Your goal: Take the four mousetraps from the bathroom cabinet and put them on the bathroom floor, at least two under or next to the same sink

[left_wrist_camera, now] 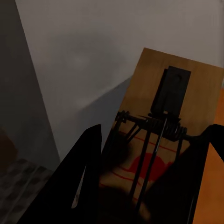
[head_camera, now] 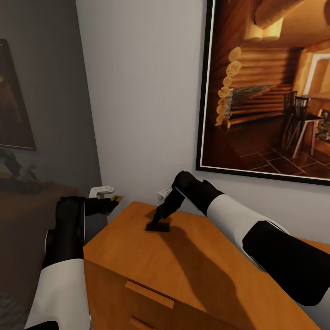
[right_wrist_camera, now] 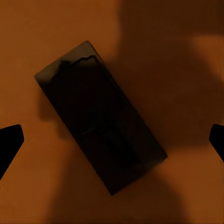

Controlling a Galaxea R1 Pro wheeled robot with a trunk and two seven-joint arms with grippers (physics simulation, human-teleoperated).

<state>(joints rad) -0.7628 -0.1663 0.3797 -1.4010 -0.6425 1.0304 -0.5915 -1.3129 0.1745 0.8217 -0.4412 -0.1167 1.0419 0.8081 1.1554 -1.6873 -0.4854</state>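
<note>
Mousetrap handling at an orange dresser, with no trap yet on any bathroom floor.
Head view: left hand [head_camera: 110,200] holds a mousetrap [head_camera: 116,198] beside the orange dresser [head_camera: 183,266]; right hand [head_camera: 158,225] hovers over a second trap [head_camera: 158,227] lying on the dresser top. Left wrist view: fingers clenched on the wooden trap [left_wrist_camera: 158,140]. Right wrist view: fingertips [right_wrist_camera: 10,142] spread wide, released, either side of the shadowed trap [right_wrist_camera: 100,123]; placement judged wholly outstanding.

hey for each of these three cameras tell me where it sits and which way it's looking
Head: up high, facing down at the orange dresser against the wall; both arms show.
Left wrist: looks along the left gripper at its held mousetrap.
Right wrist: looks straight down at a second mousetrap lying on the dresser, also seen from the head; fingertips flank it.
</note>
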